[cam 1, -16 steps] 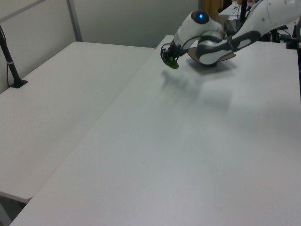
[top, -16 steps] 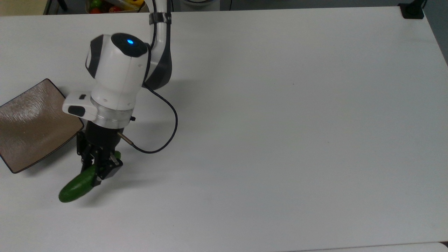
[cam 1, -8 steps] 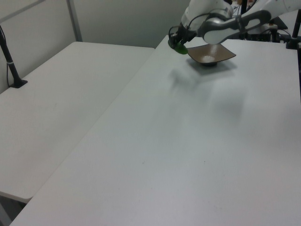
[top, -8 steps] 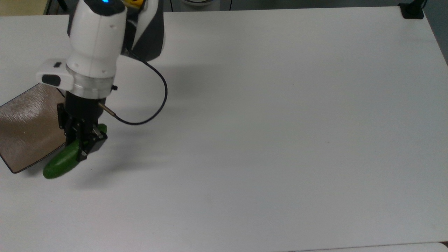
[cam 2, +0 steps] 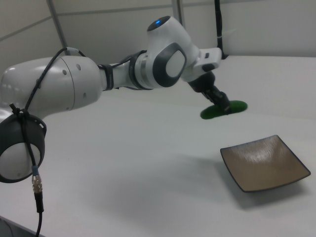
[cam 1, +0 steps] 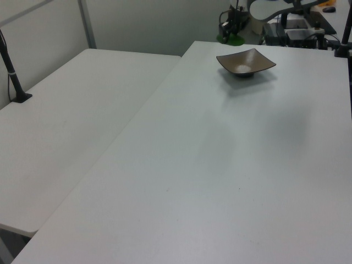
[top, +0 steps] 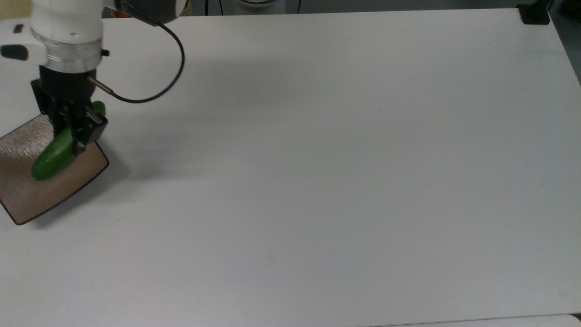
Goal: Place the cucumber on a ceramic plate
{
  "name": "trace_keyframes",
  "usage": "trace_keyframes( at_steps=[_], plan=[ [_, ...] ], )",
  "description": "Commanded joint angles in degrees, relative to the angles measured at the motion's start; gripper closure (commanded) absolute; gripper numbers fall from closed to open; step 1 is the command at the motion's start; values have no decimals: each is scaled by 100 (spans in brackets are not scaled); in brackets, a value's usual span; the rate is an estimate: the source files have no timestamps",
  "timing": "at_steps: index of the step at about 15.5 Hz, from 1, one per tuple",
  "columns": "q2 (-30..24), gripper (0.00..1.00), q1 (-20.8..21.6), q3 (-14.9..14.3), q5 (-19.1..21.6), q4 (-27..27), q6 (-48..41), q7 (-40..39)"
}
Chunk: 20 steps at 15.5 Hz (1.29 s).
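Observation:
My gripper (top: pixel 72 136) is shut on the dark green cucumber (top: pixel 47 159), gripping it past its middle. In the top view the cucumber hangs slanted over the right part of the square brown ceramic plate (top: pixel 27 195) at the table's left edge. The right view shows the gripper (cam 2: pixel 222 104) holding the cucumber (cam 2: pixel 238 105) level, well above the table and beyond the plate (cam 2: pixel 264 163), which has nothing on it. In the left view the cucumber (cam 1: pixel 234 39) and gripper (cam 1: pixel 227 27) sit high, behind the plate (cam 1: pixel 258 63).
A black cable (top: pixel 150 95) loops from the wrist. A black mount (top: pixel 535 13) sits at the top view's upper right table corner. The left view shows a second white table (cam 1: pixel 66 110) with a black post (cam 1: pixel 14 77). The arm's white links (cam 2: pixel 59 94) cross the right view's left.
The arm has carried the cucumber up and to the left in the top view, from beside the plate's lower right corner to over the plate. In the left view it has risen.

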Motion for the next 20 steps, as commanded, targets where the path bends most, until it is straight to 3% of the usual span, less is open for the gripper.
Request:
trace_keyframes(
  at_steps=[1, 4, 10, 14, 20],
  plan=[
    [-222, 79, -52, -307, 144, -298, -68, -492],
    [-161, 79, -227, -343, 136, -394, -50, -861],
    [252, 77, -298, -404, -102, -430, 169, -862],
    [384, 20, -272, -404, -102, -421, 249, -783],
    [376, 16, -289, -404, -67, -351, 240, -774]
  ],
)
